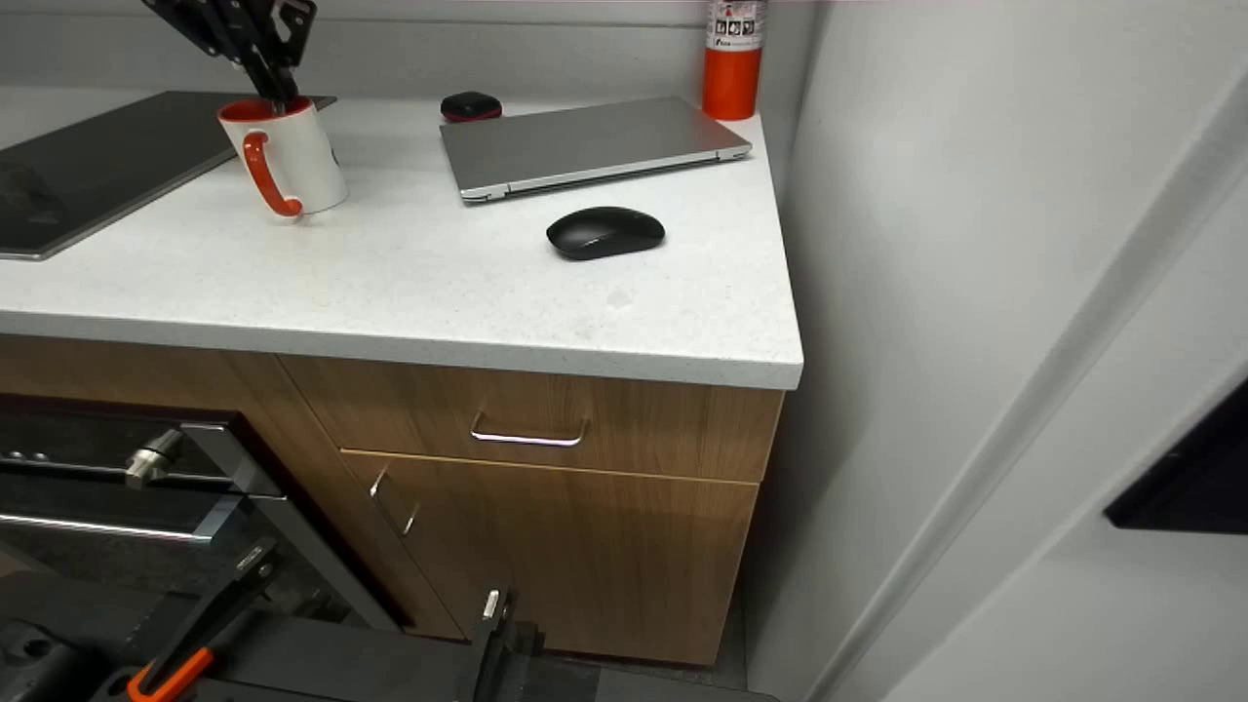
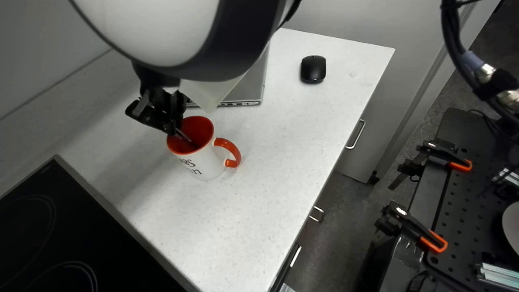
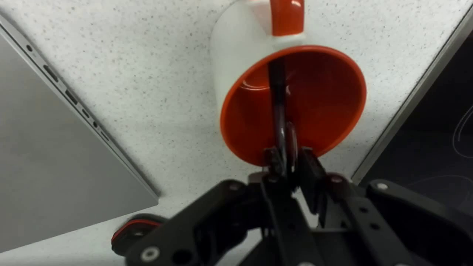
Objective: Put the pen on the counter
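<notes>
At lower centre of the wrist view, the gripper has its jaws pressed together on the pen, pinching it. The pen slants inside the mug, its free end toward the handle side; whether that end touches the inner wall cannot be determined. The mug, white outside and red within, stands on the counter, at upper left of the frame in an exterior view. In that same frame, a closed laptop lies at upper centre, apart from the mug. A small black-and-red item, type not identifiable, sits just beside the laptop's upper left corner. Below the laptop in frame lies a computer mouse; a red canister with a pictogram label stands at the top edge, right of centre. A cooktop fills the lower left in an exterior view.
</notes>
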